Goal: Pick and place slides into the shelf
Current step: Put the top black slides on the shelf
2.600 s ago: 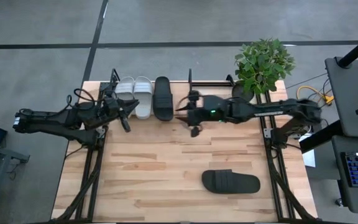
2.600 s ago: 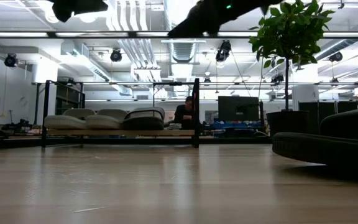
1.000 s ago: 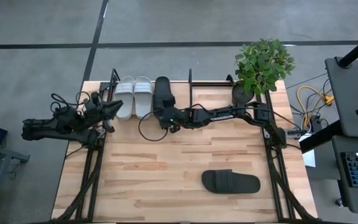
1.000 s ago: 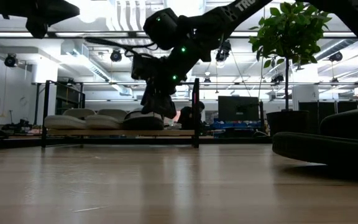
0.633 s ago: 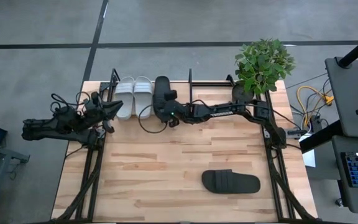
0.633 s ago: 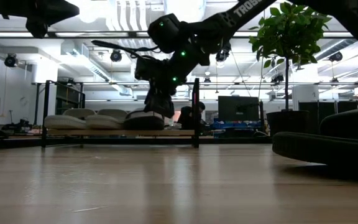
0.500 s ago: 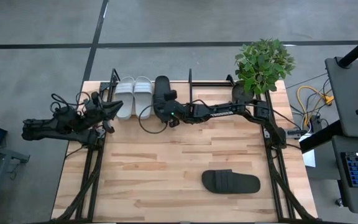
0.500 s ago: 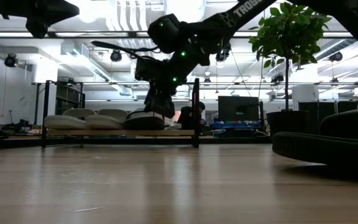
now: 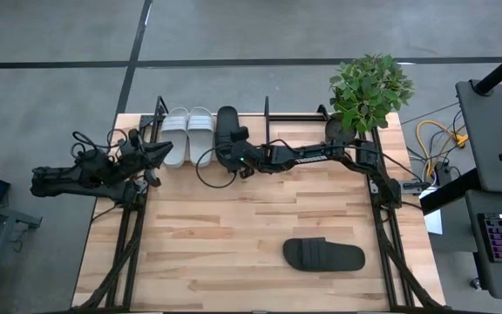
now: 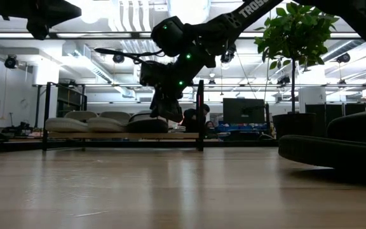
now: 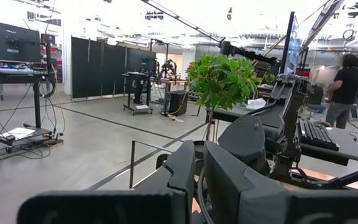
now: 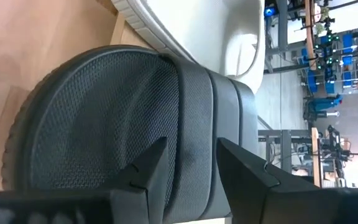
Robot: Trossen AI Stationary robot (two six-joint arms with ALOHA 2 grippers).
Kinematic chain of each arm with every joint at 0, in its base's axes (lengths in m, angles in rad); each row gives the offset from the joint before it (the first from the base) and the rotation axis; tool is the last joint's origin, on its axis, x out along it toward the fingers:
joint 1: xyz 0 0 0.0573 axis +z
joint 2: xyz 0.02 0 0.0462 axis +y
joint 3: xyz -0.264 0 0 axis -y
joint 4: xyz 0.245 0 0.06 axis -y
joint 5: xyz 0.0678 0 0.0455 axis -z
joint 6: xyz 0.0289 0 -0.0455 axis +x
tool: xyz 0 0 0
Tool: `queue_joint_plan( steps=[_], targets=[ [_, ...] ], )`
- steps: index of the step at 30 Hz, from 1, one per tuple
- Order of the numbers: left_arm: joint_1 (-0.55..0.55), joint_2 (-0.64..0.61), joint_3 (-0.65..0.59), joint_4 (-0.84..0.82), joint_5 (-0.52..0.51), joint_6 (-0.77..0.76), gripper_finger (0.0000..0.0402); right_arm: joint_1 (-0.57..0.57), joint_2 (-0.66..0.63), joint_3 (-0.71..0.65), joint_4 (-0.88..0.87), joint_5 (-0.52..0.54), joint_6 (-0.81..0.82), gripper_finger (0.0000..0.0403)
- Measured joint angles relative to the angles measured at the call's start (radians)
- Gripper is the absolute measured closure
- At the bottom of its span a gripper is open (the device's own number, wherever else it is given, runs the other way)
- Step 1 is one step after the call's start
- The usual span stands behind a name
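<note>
Wood desk point(image 9: 234, 235) in an open workshop. Right claw point(image 9: 227, 156), part open, has advanced over the shelved black slide point(image 9: 226, 131); left claw point(image 9: 166, 151) closed.

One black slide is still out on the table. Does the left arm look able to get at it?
Probably not easily: the black slide lies toward the right side, far from the left gripper.

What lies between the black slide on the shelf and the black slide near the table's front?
Bare wood table only, apart from the right arm crossing just below the shelved black slide; nothing else before the loose slide, per the high view.
</note>
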Motion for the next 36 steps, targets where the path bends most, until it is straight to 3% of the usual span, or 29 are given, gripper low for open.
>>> queue_joint_plan(
  steps=[15, 21, 28, 36],
  targets=[
    [0.0, 0.001, 0.0, 0.0, 0.0, 0.0, 0.0379, -0.011, -0.001, -0.026, 0.013, 0.054, -0.01, 0.0286],
    [0.0, 0.0, -0.001, 0.001, 0.0, 0.0, 0.0379, -0.014, -0.001, -0.028, 0.044, 0.054, -0.006, 0.0316],
    [0.0, 0.001, -0.002, 0.0, 0.0, 0.0, 0.0379, -0.013, -0.001, -0.03, 0.05, 0.049, 0.025, 0.0384],
    [0.0, -0.001, -0.003, 0.001, 0.0, 0.0, 0.0379, -0.013, -0.001, -0.03, 0.099, -0.01, 0.064, 0.039]
  ],
)
